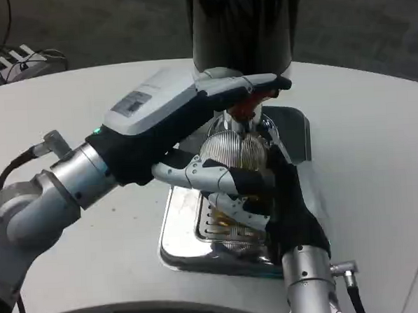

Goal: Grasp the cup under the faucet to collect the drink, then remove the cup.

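A ribbed clear cup [231, 150] is held above the chrome drip tray [179, 232], right under the faucet [243, 112] with its red part. My right hand [285, 208] comes in from the bottom and grips the cup, its fingers [206, 176] wrapped around the near right side. My left hand [166, 106] reaches in from the left, and its dark fingers [258, 85] lie over the faucet lever on top of the tap. The cup's lower part is hidden behind my right hand. Amber liquid shows low in the cup.
The dark cylindrical dispenser [244, 25] rises behind the faucet at the top centre. The round white table [377, 155] spreads out on both sides. A white power strip with cables [11, 62] lies on the floor at the far left.
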`<state>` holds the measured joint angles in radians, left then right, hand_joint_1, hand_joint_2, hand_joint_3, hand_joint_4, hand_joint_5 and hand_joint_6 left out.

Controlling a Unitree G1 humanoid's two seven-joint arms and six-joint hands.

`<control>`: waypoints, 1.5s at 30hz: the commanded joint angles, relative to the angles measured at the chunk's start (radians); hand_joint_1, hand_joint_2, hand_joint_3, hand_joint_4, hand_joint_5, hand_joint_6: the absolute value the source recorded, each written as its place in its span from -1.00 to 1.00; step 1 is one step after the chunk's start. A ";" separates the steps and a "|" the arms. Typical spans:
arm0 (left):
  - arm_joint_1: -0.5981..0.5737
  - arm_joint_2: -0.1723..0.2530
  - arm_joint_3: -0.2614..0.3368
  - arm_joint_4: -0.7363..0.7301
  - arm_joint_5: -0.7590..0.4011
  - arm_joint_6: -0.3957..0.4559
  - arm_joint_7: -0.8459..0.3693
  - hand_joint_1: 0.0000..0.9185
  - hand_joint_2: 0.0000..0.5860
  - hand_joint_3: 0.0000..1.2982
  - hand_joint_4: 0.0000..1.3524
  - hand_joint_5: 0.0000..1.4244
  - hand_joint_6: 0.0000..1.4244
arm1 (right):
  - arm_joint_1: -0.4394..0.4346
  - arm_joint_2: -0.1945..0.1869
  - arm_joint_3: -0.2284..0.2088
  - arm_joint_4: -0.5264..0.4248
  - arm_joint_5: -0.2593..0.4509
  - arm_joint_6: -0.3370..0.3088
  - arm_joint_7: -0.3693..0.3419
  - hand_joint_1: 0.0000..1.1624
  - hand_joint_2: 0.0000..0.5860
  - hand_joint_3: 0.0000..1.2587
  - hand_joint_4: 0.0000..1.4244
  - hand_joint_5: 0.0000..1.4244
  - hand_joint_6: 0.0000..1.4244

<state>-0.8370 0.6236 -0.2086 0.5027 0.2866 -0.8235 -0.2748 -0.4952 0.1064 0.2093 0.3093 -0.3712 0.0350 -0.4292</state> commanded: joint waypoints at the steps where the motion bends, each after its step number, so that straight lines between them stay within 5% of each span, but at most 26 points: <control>1: 0.050 0.027 -0.029 0.026 0.047 0.029 -0.065 -1.00 -0.81 -0.68 -0.66 -0.60 -0.86 | 0.013 0.045 0.008 -0.016 -0.011 0.019 -0.032 0.64 -0.30 -0.63 -0.48 -0.40 -0.30; 9: 0.062 0.027 -0.020 0.010 0.019 0.042 -0.079 -1.00 -0.84 -0.68 -0.66 -0.60 -0.87 | 0.015 0.046 0.011 -0.006 -0.013 0.014 -0.076 0.73 -0.31 -0.13 0.02 0.23 0.39; 18: 0.091 -0.031 0.027 0.042 -0.235 0.164 -0.233 -1.00 -0.88 -0.97 -0.93 -0.79 -0.94 | 0.026 0.042 0.015 -0.026 -0.023 0.020 -0.088 0.73 -0.58 0.28 0.36 0.63 0.99; 34: 0.176 -0.107 0.171 -0.123 -0.506 0.372 -0.420 -1.00 -0.90 -1.00 -1.00 -1.00 -1.00 | 0.048 0.032 0.025 -0.109 -0.035 0.092 -0.046 0.77 -0.77 0.62 0.64 0.85 1.00; 45: 0.290 -0.103 0.268 -0.325 -0.594 0.506 -0.434 -1.00 -0.90 -1.00 -1.00 -1.00 -1.00 | 0.105 0.034 0.050 -0.193 -0.047 0.099 -0.020 0.76 -0.82 0.65 0.65 0.85 1.00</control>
<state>-0.5859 0.5133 0.0366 0.2192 -0.2985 -0.3383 -0.6993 -0.4233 0.1139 0.2446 0.1631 -0.4100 0.1282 -0.4597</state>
